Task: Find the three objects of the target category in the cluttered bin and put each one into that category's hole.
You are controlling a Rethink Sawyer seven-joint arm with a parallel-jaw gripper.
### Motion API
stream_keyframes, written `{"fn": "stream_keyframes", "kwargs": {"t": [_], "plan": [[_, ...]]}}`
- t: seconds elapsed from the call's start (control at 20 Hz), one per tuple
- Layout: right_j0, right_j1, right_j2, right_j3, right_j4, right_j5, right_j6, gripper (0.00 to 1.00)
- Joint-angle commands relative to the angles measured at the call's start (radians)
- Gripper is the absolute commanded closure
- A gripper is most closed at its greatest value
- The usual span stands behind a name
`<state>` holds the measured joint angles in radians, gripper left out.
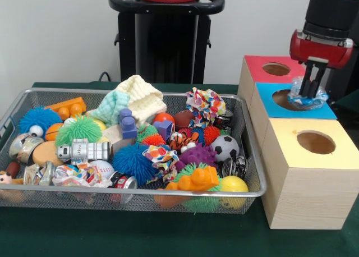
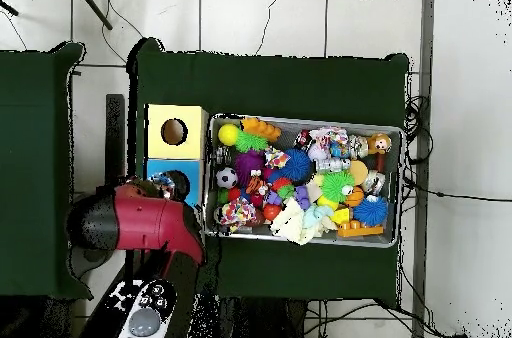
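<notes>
Green cloth covers the counter (image 1: 134, 234). Left of the hand, the wire-mesh bin (image 1: 84, 196) holds spiky rubber balls, knit cloth and metal cans. Hand (image 1: 308, 95) grips a crinkly clear-and-blue plastic item partly over the blue box's hole (image 1: 288, 100). Risk: the crumpled plastic may snag on the fingers or catch the hole's rim on release.

Even, soft indoor light in both views, with no hard shadows.

In the front view the silver wire-mesh bin (image 1: 247, 156) casts only a faint shadow on the dark green cloth worktop (image 1: 134, 234), and the pale wooden box with the yellow top (image 1: 311, 178) is brightly lit on its upper face. The shiny metal cans in the bin (image 1: 84, 151) show small highlights. From overhead the toys look slightly soft, perhaps from distance.
</notes>
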<state>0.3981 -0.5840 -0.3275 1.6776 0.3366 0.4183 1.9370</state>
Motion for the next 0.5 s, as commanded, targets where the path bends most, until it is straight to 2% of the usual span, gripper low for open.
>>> {"fn": "stream_keyframes", "kwargs": {"t": [0.05,0.2,0.35,0.5], "plan": [[-0.022,0.212,0.101,-0.012,-0.075,-0.203,0.122,1.00],[-0.012,0.230,0.089,-0.023,-0.074,-0.239,0.140,1.00],[0.030,0.248,0.033,-0.039,-0.065,-0.266,0.185,1.00],[0.012,0.259,0.040,-0.047,-0.071,-0.285,0.163,1.00]]}}
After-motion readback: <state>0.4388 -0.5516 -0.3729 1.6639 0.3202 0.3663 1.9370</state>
